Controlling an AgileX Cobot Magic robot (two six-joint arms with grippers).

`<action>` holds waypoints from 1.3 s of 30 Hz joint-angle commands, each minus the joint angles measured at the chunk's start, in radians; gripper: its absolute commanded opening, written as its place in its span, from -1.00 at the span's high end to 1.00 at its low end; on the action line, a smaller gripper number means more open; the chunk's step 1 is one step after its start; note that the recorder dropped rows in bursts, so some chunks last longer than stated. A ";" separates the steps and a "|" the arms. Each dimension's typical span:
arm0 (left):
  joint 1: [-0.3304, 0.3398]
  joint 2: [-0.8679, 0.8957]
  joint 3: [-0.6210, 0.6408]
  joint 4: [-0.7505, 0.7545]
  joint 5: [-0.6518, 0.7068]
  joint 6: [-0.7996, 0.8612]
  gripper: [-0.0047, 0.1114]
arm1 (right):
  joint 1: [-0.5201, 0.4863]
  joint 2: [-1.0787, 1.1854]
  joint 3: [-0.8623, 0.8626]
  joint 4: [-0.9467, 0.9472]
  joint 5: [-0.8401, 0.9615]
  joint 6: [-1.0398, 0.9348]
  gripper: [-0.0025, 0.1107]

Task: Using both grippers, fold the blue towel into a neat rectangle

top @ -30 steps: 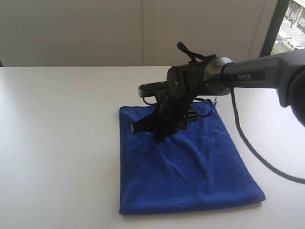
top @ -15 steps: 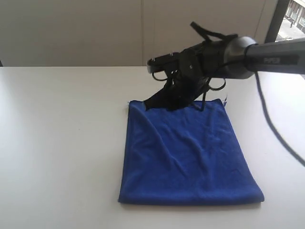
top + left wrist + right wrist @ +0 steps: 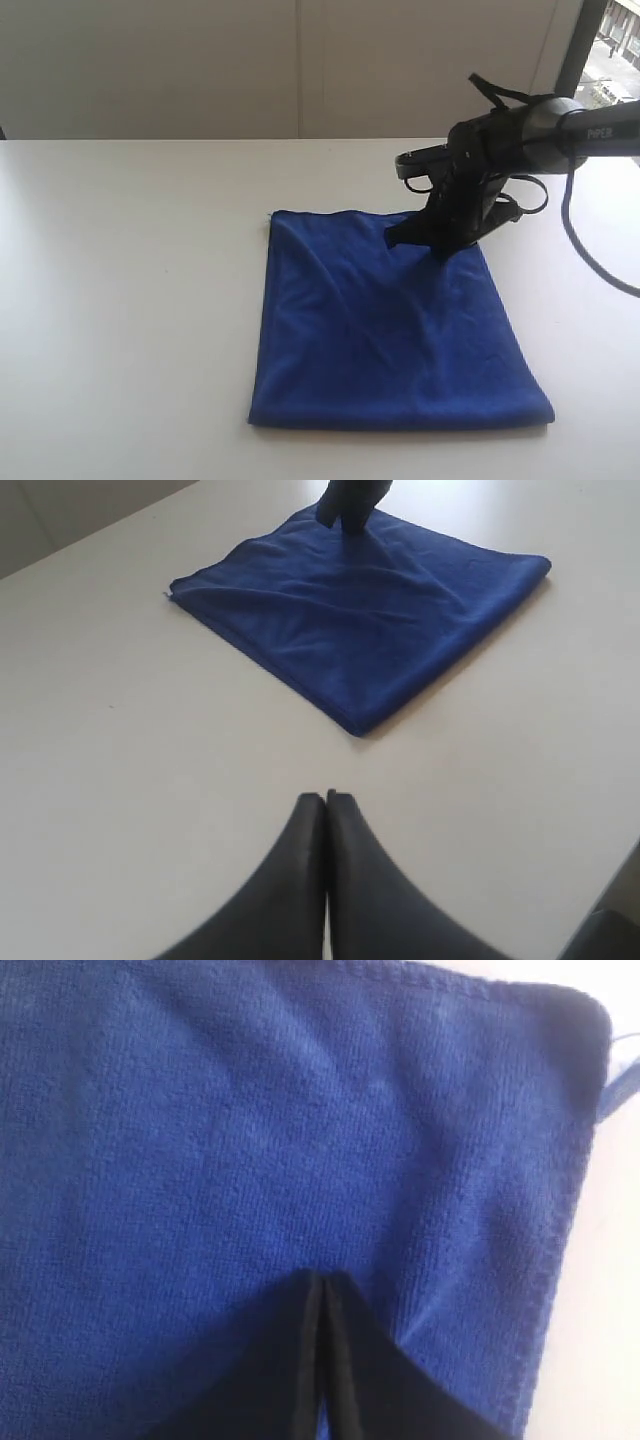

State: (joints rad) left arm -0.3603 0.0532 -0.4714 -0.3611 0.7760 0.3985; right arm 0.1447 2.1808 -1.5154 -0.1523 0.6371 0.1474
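Blue towel [image 3: 390, 340] lies folded on worktop [image 3: 130, 300]; right tool [image 3: 318, 1278], closed, empty, at its far right corner; left tool [image 3: 325, 798] closed, empty.

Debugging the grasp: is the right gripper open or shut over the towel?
Shut. The right wrist view shows the right gripper with its jaws pressed together, no cloth pinched between them, over the blue towel.

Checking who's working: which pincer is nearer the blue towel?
Right. The right pincer is over a corner of the blue towel; the left pincer sits apart, over the table.
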 commanded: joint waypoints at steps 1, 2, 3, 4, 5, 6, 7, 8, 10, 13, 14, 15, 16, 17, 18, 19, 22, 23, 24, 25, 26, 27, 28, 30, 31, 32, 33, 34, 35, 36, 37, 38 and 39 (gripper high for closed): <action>0.000 -0.006 0.006 -0.016 -0.003 0.002 0.92 | -0.026 0.022 0.002 -0.017 0.046 -0.013 0.96; 0.000 -0.006 0.006 -0.016 -0.003 0.002 0.92 | -0.026 0.022 0.002 -0.030 0.046 -0.013 0.96; 0.000 -0.006 0.006 -0.016 -0.003 0.002 0.92 | -0.026 0.019 0.002 -0.039 0.046 -0.013 0.96; 0.000 -0.006 0.006 -0.016 -0.003 0.002 0.92 | -0.026 0.014 0.002 -0.039 0.041 -0.013 0.96; 0.000 -0.006 0.006 -0.016 -0.003 0.002 0.92 | -0.026 0.007 0.002 -0.039 0.036 -0.013 0.96; 0.000 -0.006 0.006 -0.016 -0.003 0.002 0.92 | -0.026 -0.006 0.002 -0.037 0.027 -0.013 0.96; 0.000 -0.006 0.006 -0.016 -0.003 0.002 0.92 | -0.024 -0.024 0.002 -0.033 0.017 -0.013 0.96; 0.000 -0.006 0.006 -0.016 -0.003 0.002 0.92 | -0.024 -0.046 0.002 -0.029 0.007 -0.013 0.96; 0.000 -0.006 0.006 -0.016 -0.003 0.002 0.92 | -0.024 -0.121 0.002 -0.017 -0.005 -0.042 0.96; 0.000 -0.006 0.006 -0.016 -0.003 0.002 0.92 | -0.024 -0.198 0.002 0.006 0.029 -0.147 0.96; 0.000 -0.006 0.006 -0.016 -0.003 0.002 0.92 | -0.024 -0.225 0.002 0.019 0.055 -0.194 0.96; 0.000 -0.006 0.006 -0.011 -0.005 0.002 0.92 | -0.024 -0.250 0.004 0.036 0.084 -0.255 0.96; 0.000 -0.006 0.006 -0.006 -0.019 0.002 0.92 | -0.024 -0.270 0.006 0.056 0.111 -0.309 0.96; 0.000 -0.003 0.006 -0.006 -0.051 -0.005 0.92 | -0.024 -0.295 0.013 0.082 0.142 -0.376 0.96; 0.000 0.004 0.002 -0.006 -0.083 -0.010 0.92 | -0.024 -0.323 0.026 0.117 0.167 -0.440 0.96; 0.000 0.039 -0.028 -0.006 -0.114 -0.016 0.92 | -0.024 -0.382 0.063 0.175 0.208 -0.557 0.96; 0.000 0.165 -0.088 -0.008 -0.091 0.010 0.92 | -0.024 -0.465 0.139 0.268 0.293 -0.725 0.96; 0.000 0.215 -0.108 -0.011 -0.069 0.036 0.92 | -0.024 -0.492 0.167 0.300 0.329 -0.781 0.96; 0.000 0.285 -0.135 -0.013 -0.045 0.072 0.92 | -0.024 -0.519 0.195 0.328 0.354 -0.833 0.96; -0.003 0.360 -0.167 -0.025 -0.018 0.105 0.92 | -0.024 -0.540 0.218 0.351 0.360 -0.869 0.96; -0.011 0.439 -0.196 -0.083 0.004 0.121 0.92 | -0.024 -0.565 0.244 0.376 0.358 -0.895 0.96; -0.024 0.518 -0.237 -0.130 0.028 0.172 0.92 | -0.024 -0.587 0.266 0.393 0.360 -0.908 0.96; -0.037 0.598 -0.282 -0.163 0.056 0.230 0.92 | -0.024 -0.609 0.282 0.406 0.365 -0.911 0.96; -0.049 0.744 -0.378 -0.203 0.122 0.311 0.92 | -0.024 -0.643 0.313 0.411 0.395 -0.913 0.96; -0.054 0.824 -0.426 -0.203 0.158 0.331 0.92 | -0.024 -0.654 0.325 0.403 0.413 -0.921 0.96; -0.057 0.885 -0.463 -0.202 0.187 0.347 0.92 | -0.024 -0.668 0.338 0.403 0.433 -0.944 0.96; -0.066 0.957 -0.504 -0.199 0.208 0.373 0.92 | -0.024 -0.681 0.350 0.406 0.449 -0.960 0.96; -0.076 1.022 -0.533 -0.192 0.213 0.411 0.92 | -0.024 -0.690 0.358 0.406 0.462 -0.962 0.96; -0.088 1.081 -0.566 -0.183 0.207 0.488 0.92 | -0.024 -0.699 0.363 0.406 0.478 -0.964 0.96; -0.103 1.135 -0.583 -0.183 0.195 0.528 0.92 | -0.024 -0.706 0.365 0.406 0.498 -0.964 0.96; -0.121 1.186 -0.602 -0.180 0.180 0.558 0.92 | -0.024 -0.714 0.367 0.404 0.515 -0.968 0.96; -0.141 1.233 -0.618 -0.168 0.163 0.586 0.92 | -0.024 -0.719 0.369 0.404 0.535 -0.983 0.96; -0.157 1.269 -0.629 -0.151 0.146 0.603 0.92 | -0.024 -0.723 0.375 0.402 0.553 -0.996 0.96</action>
State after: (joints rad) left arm -0.4745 1.2298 -1.0635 -0.5252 0.9319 0.9191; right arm 0.1278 1.4788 -1.1535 0.2484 1.1405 -0.8113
